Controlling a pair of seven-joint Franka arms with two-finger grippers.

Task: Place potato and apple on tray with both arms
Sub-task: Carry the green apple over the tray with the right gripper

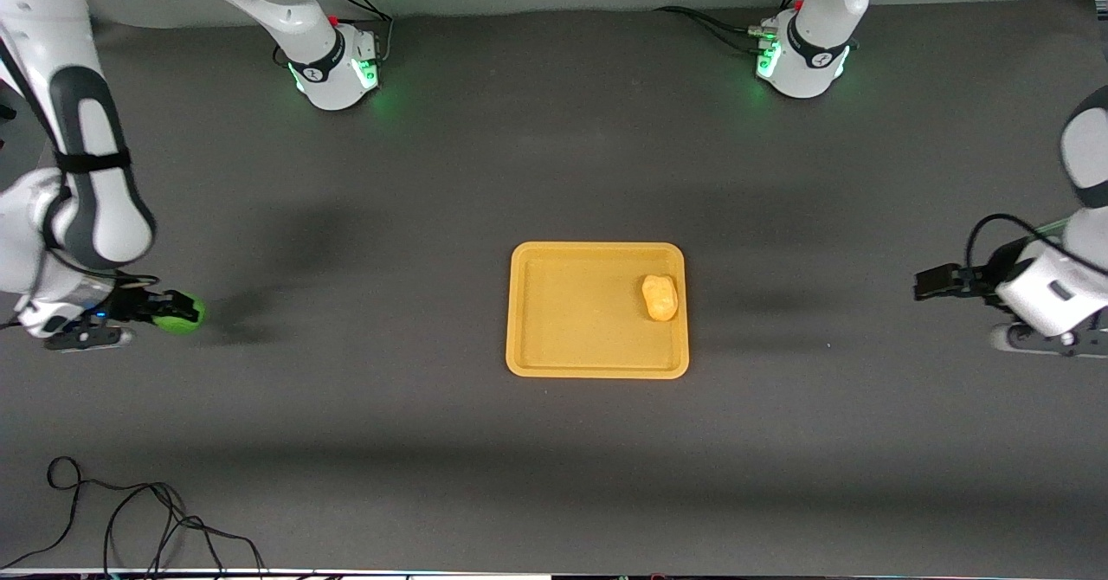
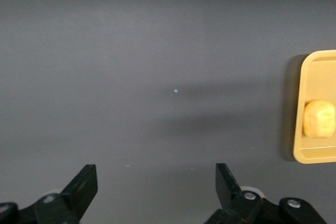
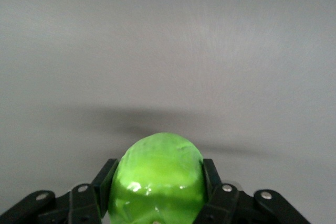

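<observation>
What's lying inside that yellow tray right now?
Only the potato lies in the tray, toward the left arm's end. The apple is not there: the right claw grips it. The tray floor under the potato is hidden.

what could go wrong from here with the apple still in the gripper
1. The right tool grips the round bright green apple over bare table, away from the flat yellow-orange plastic tray; it could slip out on the way.
2. The lumpy yellow-orange potato lies on the tray; a drop beside it could knock it.
3. The left tool waits open, empty.

Robot lab: four bench-mounted arms (image 1: 329, 61), grey table (image 1: 554, 459).
</observation>
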